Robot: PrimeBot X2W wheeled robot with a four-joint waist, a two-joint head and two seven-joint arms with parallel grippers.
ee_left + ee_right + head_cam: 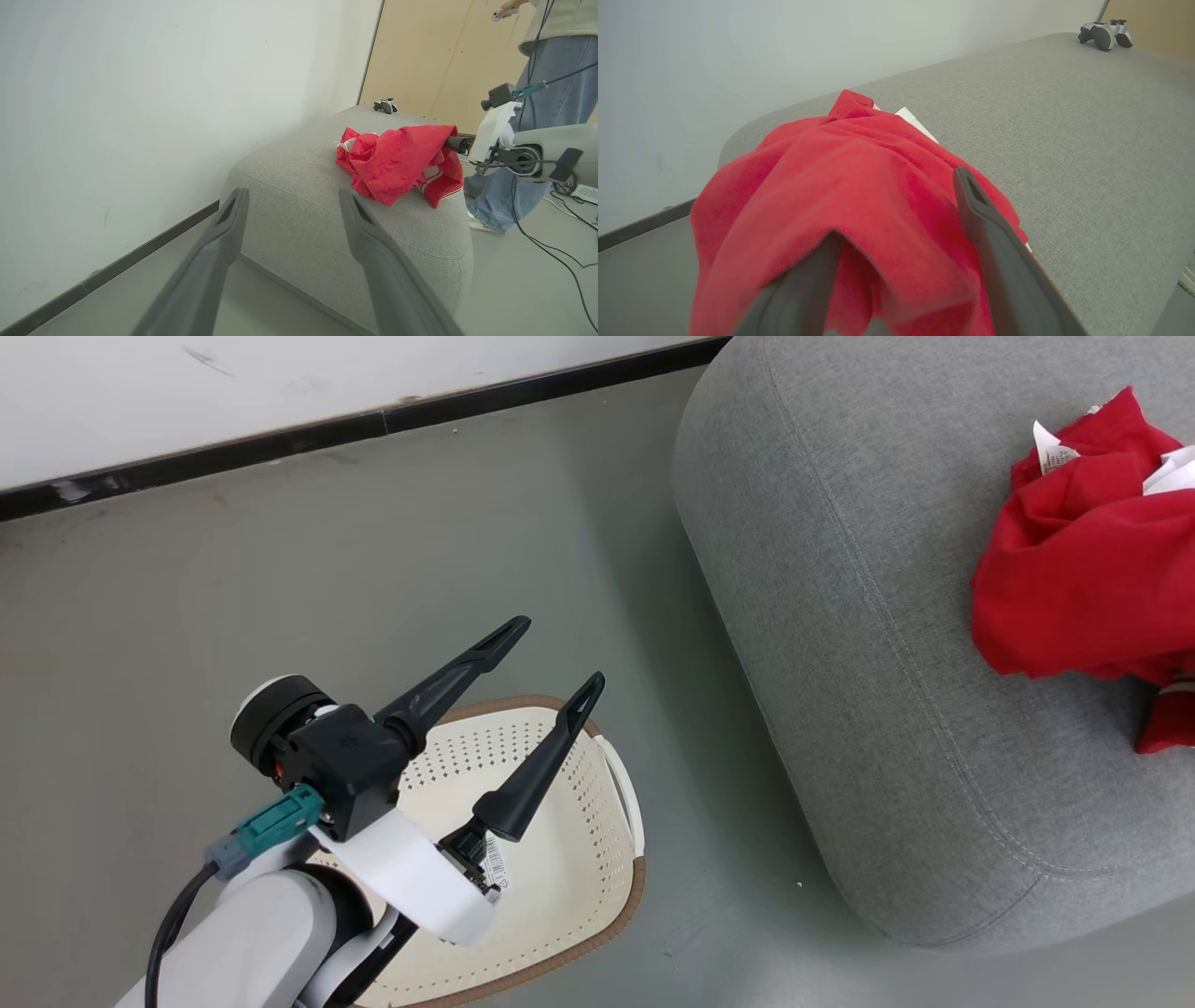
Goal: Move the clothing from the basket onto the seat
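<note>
The red clothing [1083,579] lies in a crumpled heap on the grey seat [840,616], at the right of the head view. In the right wrist view my right gripper [899,207] stands open, its fingers spread wide. The clothing [859,177] is draped over its left finger and lies against the right one. My left gripper [555,654] is open with nothing in it, hovering above the cream basket [635,887], whose bare perforated inside shows. The left wrist view looks between the left gripper's [294,193] fingers at the seat [303,177] and the clothing [392,163], which hides the right gripper's fingers.
A game controller [385,106] rests on the far end of the seat. A person in jeans [551,93] stands beyond it, with cables [560,252] on the floor nearby. A white wall with a black baseboard [280,439] runs behind the basket.
</note>
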